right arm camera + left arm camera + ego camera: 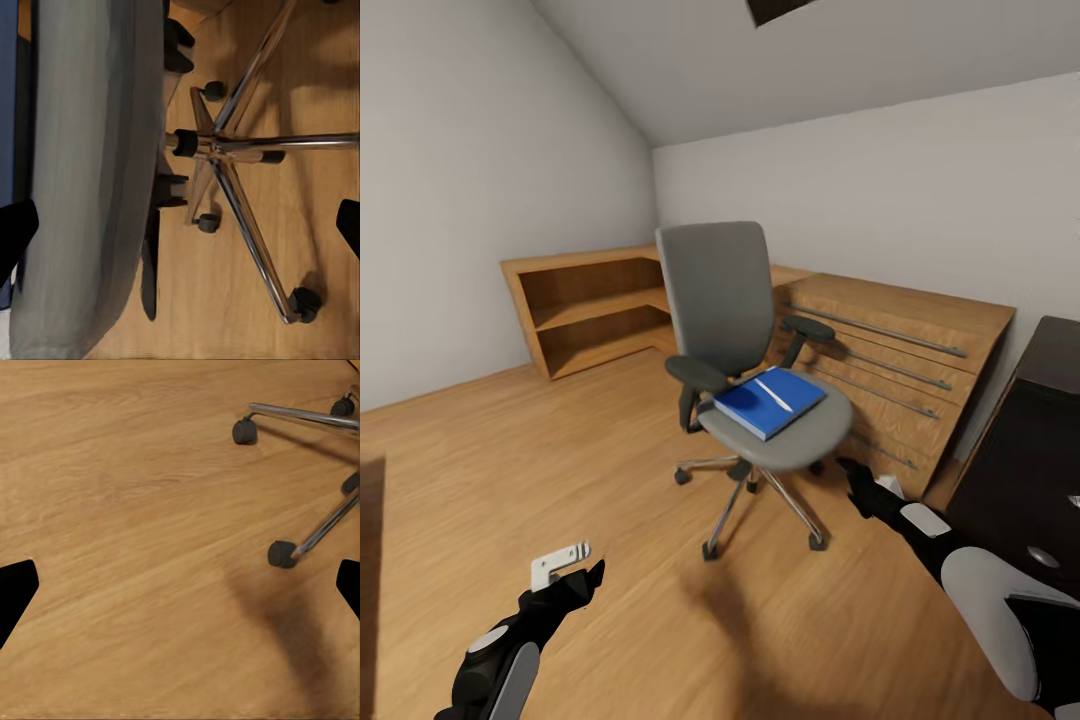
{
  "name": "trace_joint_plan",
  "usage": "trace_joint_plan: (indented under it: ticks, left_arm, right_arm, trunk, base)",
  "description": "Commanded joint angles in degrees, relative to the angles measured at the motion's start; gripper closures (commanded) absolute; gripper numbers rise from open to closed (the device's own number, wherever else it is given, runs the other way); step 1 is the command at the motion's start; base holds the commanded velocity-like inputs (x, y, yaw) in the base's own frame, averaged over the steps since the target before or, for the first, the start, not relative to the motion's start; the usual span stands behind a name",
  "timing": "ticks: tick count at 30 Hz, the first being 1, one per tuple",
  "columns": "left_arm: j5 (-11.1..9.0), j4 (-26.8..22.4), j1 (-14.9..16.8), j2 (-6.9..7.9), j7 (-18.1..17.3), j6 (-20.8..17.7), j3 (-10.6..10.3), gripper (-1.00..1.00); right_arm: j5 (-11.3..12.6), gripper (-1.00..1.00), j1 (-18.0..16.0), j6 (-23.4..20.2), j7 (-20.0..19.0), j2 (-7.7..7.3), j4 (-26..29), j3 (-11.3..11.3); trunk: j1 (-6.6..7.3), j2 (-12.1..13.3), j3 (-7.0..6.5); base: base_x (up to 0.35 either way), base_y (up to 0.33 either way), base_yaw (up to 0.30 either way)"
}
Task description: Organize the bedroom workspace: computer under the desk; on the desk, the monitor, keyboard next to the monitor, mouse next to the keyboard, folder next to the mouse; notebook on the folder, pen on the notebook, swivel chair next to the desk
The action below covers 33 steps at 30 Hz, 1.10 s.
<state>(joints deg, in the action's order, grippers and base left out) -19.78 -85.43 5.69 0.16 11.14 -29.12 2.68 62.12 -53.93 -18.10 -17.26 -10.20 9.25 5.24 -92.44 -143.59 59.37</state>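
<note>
The swivel chair (745, 370) stands in the middle of the wooden floor (510, 470), with its back toward the corner of the room. The folder (768, 400) lies flat on the seat, toward the backrest. A thin white stick, the pen (773, 393), lies on top of the folder. No notebook can be made out between them.

At the right edge of the head view a dark piece of furniture (1035, 450) is cut off, so it is hard to say what it is. A low open shelf (585, 310) sits by the far wall.

The left gripper (582, 578) hangs low over the bare floor, a little way from the chair's wheels. In the left wrist view its two black fingertips (15, 592) are wide apart with nothing between them.

The right gripper (852, 468) is just beside the seat's edge, above the chrome legs. In the right wrist view its fingertips (15, 236) are also wide apart, with the seat's side (90, 180) and the star base (217, 146) behind them. It holds nothing.
</note>
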Motion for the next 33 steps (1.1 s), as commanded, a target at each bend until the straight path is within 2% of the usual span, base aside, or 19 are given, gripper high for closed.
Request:
trace_joint_plan:
  ticks: [1,13,20,25,29,33]
  left_arm:
    - [-0.61,-0.06,0.03,0.02,0.46,-0.23,-0.04,-1.0]
    - [-0.68,0.26,0.03,-0.04,0.48,-0.19,-0.09,-1.0]
    - [-0.33,4.14,0.03,-0.23,0.94,0.61,-0.62,-1.0]
    - [-0.28,4.43,0.03,-0.2,0.97,1.73,-0.73,-1.0]
    - [-0.26,4.61,0.03,-0.23,0.98,2.36,-0.84,-1.0]
    - [-0.29,4.75,0.03,-0.24,1.03,2.54,-0.89,-1.0]
  right_arm:
    - [-0.05,-1.0,-0.03,-0.36,-0.1,0.0,-0.02,0.47]
    - [-0.19,-1.0,-0.03,-0.31,-0.07,0.08,-0.02,0.4]
    - [-0.83,-1.0,0.0,2.58,0.06,0.25,-1.16,0.26]
    - [-1.3,-1.0,0.06,5.19,0.09,1.29,-2.93,0.18]
    - [-4.93,-1.0,0.17,11.66,0.09,2.76,-5.58,-0.13]
    - [-10.54,-1.0,0.22,17.63,0.1,4.36,-6.85,-0.24]
  trunk:
    - [0.05,-0.03,0.05]
    - [0.05,-0.03,0.05]
    - [0.05,-0.03,0.05]
    - [0.05,-0.03,0.05]
    - [0.12,0.01,-0.61]
    - [0.23,0.07,-1.5]
  base:
    - [-0.33,0.0,0.0]
    - [-0.32,0.0,0.0]
    - [-0.045,0.0,0.0]
    - [-0.006,0.0,0.0]
    - [-0.002,0.0,0.0]
    - [0.0,0.0,0.0]
